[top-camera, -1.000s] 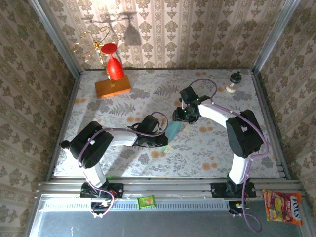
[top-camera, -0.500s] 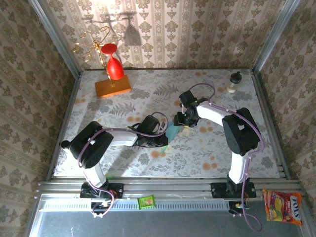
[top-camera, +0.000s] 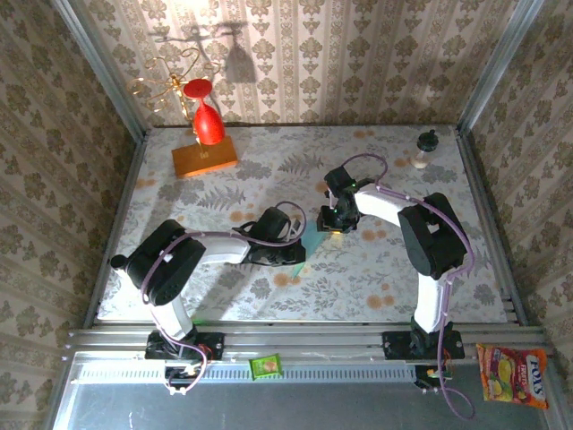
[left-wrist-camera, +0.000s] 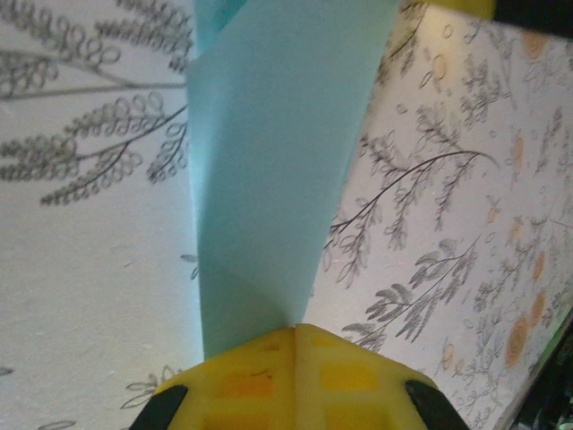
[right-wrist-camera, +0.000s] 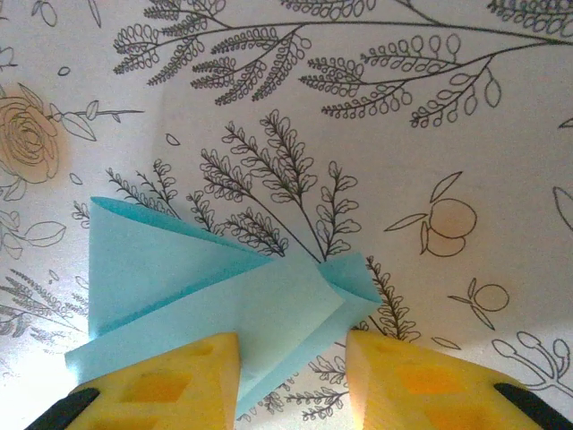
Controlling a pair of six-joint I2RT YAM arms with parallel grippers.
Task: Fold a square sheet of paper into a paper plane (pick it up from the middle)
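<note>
The light-blue sheet of paper (right-wrist-camera: 224, 305), creased into overlapping flaps, sits near the middle of the table (top-camera: 376, 278). The left gripper (left-wrist-camera: 295, 358) has its yellow pads pressed together on one end of it, I'd say to hold it steady. The right gripper (right-wrist-camera: 291, 381), fingers spread either side of the folded end, looks set to work a crease. A small bottle (top-camera: 427, 149) stands at the far right corner; I cannot tell what it holds.

My left gripper (top-camera: 300, 253) and right gripper (top-camera: 333, 224) crowd mid-table. Block (top-camera: 204, 159), glass (top-camera: 207, 125) and bottle (top-camera: 426, 149) stand well back.
</note>
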